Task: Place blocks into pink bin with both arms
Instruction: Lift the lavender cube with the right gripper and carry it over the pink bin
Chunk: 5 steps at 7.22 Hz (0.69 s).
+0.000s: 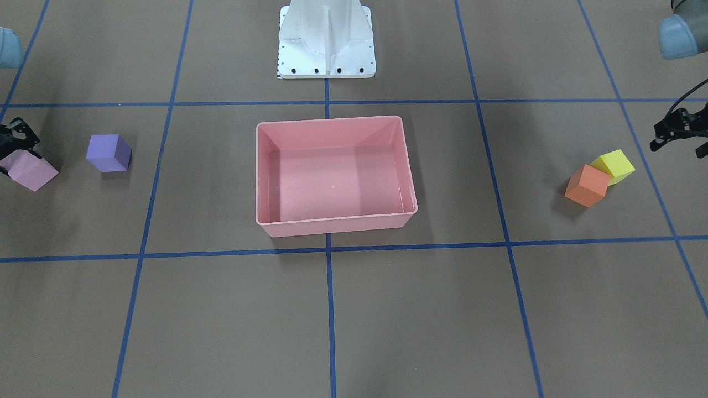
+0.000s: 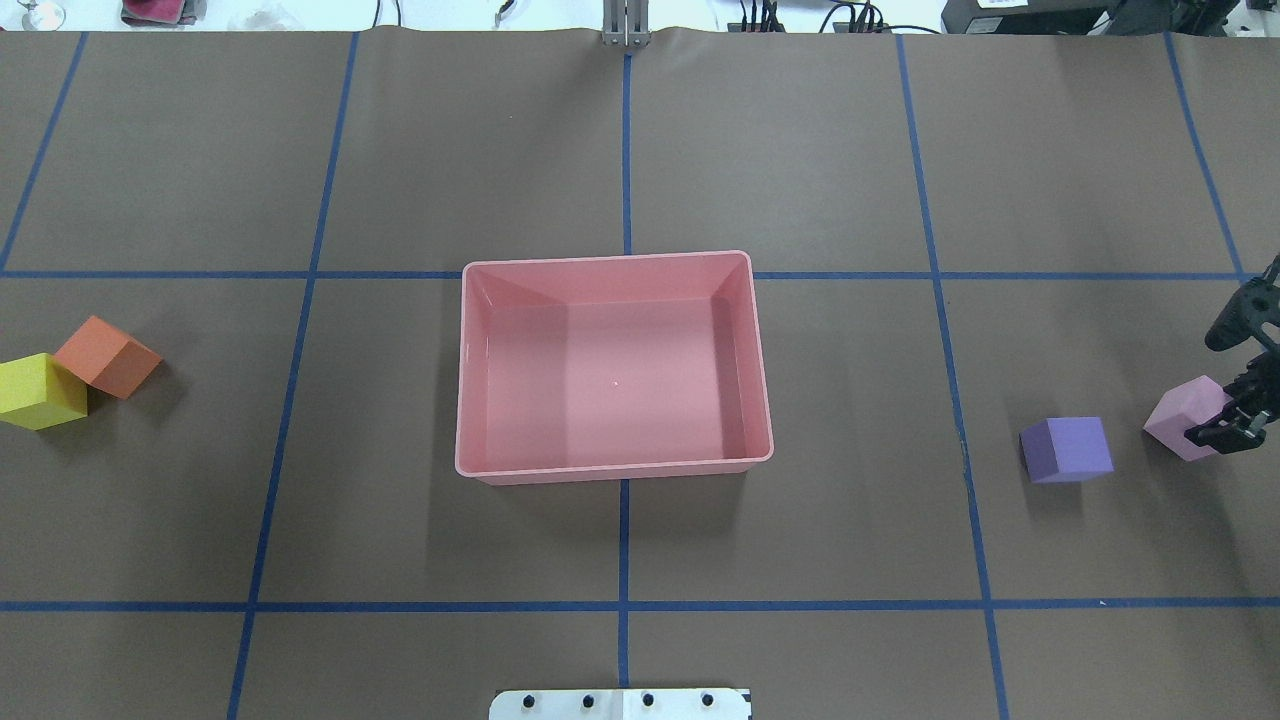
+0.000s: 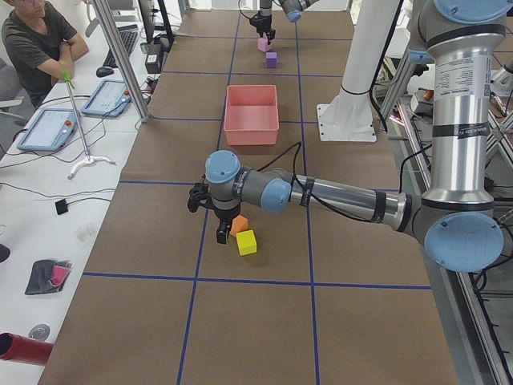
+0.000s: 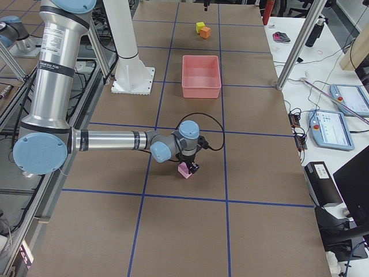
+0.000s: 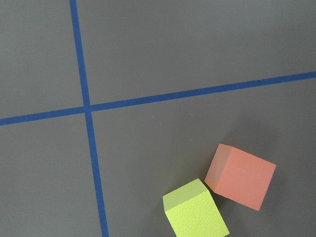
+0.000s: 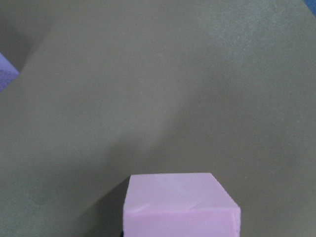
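Note:
The pink bin (image 2: 612,468) stands empty at the table's middle. My right gripper (image 2: 1232,425) is shut on the light pink block (image 2: 1185,415), which sits tilted at or just above the table; the block fills the bottom of the right wrist view (image 6: 180,205). The purple block (image 2: 1067,450) lies just inboard of it. The orange block (image 2: 107,357) and the yellow block (image 2: 38,392) touch each other on the other side. My left gripper (image 1: 664,141) hovers beside them, open and empty. The left wrist view shows the orange block (image 5: 241,177) and the yellow block (image 5: 195,210).
The white pedestal base (image 1: 326,38) stands behind the bin. Blue tape lines (image 2: 625,605) grid the brown table. An operator (image 3: 36,44) sits at a side desk with tablets (image 3: 48,128), off the table.

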Each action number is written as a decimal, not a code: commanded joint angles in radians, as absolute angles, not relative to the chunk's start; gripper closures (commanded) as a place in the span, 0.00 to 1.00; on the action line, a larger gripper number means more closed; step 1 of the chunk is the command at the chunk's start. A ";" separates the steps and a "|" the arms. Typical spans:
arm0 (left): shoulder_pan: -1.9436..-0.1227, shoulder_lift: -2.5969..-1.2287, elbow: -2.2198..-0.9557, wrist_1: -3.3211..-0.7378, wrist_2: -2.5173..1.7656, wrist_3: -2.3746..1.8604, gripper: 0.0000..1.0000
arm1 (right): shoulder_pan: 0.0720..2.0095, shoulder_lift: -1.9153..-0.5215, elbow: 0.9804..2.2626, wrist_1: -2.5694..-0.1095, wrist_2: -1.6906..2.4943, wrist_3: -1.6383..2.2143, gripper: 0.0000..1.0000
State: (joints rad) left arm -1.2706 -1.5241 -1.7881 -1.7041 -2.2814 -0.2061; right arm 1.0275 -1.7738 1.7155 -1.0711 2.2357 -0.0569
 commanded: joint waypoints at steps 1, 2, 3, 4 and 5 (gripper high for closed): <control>-1.186 -1.534 -1.763 -1.709 -2.232 -0.350 0.01 | 1.060 -1.689 1.761 -1.074 2.312 0.288 1.00; -1.166 -1.532 -1.755 -1.709 -2.230 -0.356 0.01 | 1.066 -1.631 1.761 -1.083 2.309 0.355 1.00; -1.149 -1.531 -1.756 -1.709 -2.233 -0.359 0.01 | 1.071 -1.565 1.779 -1.121 2.309 0.453 1.00; -1.135 -1.529 -1.758 -1.712 -2.233 -0.350 0.01 | 1.071 -1.507 1.808 -1.167 2.307 0.560 1.00; -1.129 -1.535 -1.753 -1.776 -2.233 -0.348 0.01 | 1.049 -1.478 1.854 -1.195 2.307 0.669 1.00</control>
State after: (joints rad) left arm -1.1422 -1.5318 -1.7567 -1.7265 -2.2333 -0.3503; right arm 1.0640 -1.5326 1.8061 -1.1521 2.3074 0.5298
